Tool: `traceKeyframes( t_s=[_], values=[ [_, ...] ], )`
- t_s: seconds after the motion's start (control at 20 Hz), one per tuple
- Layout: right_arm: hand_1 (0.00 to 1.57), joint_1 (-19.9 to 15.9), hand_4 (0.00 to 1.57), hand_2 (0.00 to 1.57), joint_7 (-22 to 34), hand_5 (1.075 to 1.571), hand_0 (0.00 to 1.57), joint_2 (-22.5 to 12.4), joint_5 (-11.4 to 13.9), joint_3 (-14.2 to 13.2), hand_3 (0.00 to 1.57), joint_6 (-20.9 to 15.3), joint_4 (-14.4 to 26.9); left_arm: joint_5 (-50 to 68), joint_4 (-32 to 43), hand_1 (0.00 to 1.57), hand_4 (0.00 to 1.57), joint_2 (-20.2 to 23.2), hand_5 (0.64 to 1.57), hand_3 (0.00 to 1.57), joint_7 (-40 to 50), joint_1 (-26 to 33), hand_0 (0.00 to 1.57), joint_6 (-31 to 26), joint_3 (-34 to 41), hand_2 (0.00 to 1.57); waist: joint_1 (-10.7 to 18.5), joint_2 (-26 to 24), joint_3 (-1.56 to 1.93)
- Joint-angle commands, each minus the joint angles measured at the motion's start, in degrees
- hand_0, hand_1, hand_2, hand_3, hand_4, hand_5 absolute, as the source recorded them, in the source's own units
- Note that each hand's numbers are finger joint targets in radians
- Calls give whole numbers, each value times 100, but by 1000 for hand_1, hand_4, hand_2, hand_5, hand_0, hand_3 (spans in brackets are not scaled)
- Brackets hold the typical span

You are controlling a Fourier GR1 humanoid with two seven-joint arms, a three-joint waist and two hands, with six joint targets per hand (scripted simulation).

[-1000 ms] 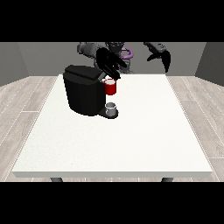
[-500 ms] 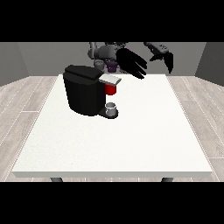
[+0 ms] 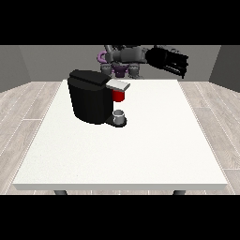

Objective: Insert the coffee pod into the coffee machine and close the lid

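Coffee machine (image 3: 93, 97) sits at table's (image 3: 140, 154) ten o'clock, lid seemingly down; we see no pod. Hand at the view's right (image 3: 169, 61) is raised at one o'clock, fingers apparently straight.

Table (image 3: 140, 154): large, white, rectangular top that fills most of the view; its near edge runs along the bottom of the scene and its far edge lies toward the top.
Table legs (image 3: 60, 192): two dark stubs show under the near edge, one toward each near corner.
Floor (image 3: 23, 105): pale wood-look planks with thin seams, visible to the left and right of the table.
Walls (image 3: 28, 63): plain grey, darker at the view's left, meeting the floor behind the table.
Small grey cup (image 3: 120, 115): stands upright on the coffee machine's base.
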Motion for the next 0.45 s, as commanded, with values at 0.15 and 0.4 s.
traceKeyframes(
  t_s=[0.15, 0.4],
  values=[
    [0, 344, 172, 0, -847, 1571, 0, 922, 123, 641, 0, -161, -104, -102, 135, 0, 266, -71, 1571, 0, -54, 507, 0, 253, 68, 0, -641, -480, -15],
    [0, 1034, 259, 0, -1380, 1571, 0, 1565, -62, 1028, 0, 5, -164, 210, 231, 0, 266, 174, 1571, 0, -51, 872, 0, 202, 528, 0, -1219, -944, -14]
  ],
)
